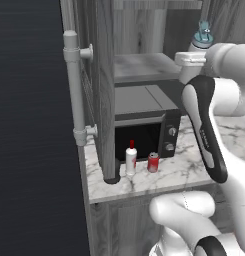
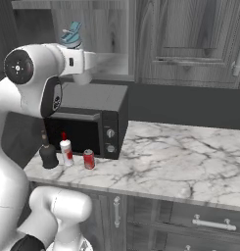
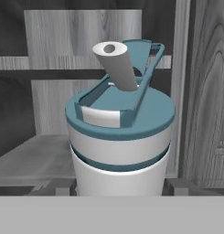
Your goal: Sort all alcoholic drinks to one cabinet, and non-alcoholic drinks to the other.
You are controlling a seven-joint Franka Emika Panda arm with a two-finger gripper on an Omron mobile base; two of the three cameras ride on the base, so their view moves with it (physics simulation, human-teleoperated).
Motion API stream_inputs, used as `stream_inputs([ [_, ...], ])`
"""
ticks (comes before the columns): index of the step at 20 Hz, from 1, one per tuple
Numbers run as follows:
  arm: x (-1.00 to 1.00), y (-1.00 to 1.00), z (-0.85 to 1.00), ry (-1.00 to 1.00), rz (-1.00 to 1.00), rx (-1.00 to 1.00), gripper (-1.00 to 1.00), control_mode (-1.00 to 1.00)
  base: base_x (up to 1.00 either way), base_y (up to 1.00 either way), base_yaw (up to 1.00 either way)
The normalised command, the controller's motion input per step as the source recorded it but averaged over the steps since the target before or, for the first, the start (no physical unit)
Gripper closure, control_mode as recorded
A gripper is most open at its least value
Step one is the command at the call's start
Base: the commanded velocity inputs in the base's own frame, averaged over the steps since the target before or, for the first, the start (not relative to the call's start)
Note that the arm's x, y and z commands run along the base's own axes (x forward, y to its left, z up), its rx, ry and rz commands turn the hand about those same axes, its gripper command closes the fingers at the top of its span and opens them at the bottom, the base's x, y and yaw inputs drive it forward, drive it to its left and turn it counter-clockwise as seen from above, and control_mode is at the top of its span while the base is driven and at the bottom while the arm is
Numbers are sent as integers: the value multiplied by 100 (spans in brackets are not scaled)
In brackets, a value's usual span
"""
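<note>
My gripper (image 3: 120, 188) is shut on the pale-grey bottle (image 3: 120, 151) with a light-blue cap and a spout; its fingertips (image 3: 63, 187) press the bottle's sides. Held bottle (image 1: 203, 36) and gripper (image 1: 194, 57) hang high in front of the open cabinet shelf (image 1: 139, 65) above the microwave. From the right base view the bottle (image 2: 71, 35) is at the shelf's front edge. On the counter before the microwave stand the squat dark bottle (image 2: 48, 154), the white red-capped bottle (image 2: 66, 152) (image 1: 131, 159) and the red can (image 2: 89, 159) (image 1: 153, 162).
A black microwave (image 2: 89, 120) sits on the marble counter (image 2: 180, 162) under the open cabinet. The cabinet's door (image 1: 96, 75) stands swung open at the left. A second upper cabinet (image 2: 190, 39) to the right is closed. Drawers run below the counter.
</note>
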Motion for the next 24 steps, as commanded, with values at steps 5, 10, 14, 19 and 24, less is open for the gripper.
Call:
stream_inputs([
  [5,24,10,14,0,-3,0,100,-100,0,0,0],
  [10,30,1,5,0,-3,0,100,-100,0,0,0],
  [14,33,0,0,1,-1,0,100,-100,0,0,0],
  [19,34,0,0,0,0,0,100,-100,0,0,0],
  [24,32,0,0,0,0,1,100,-100,0,0,0],
])
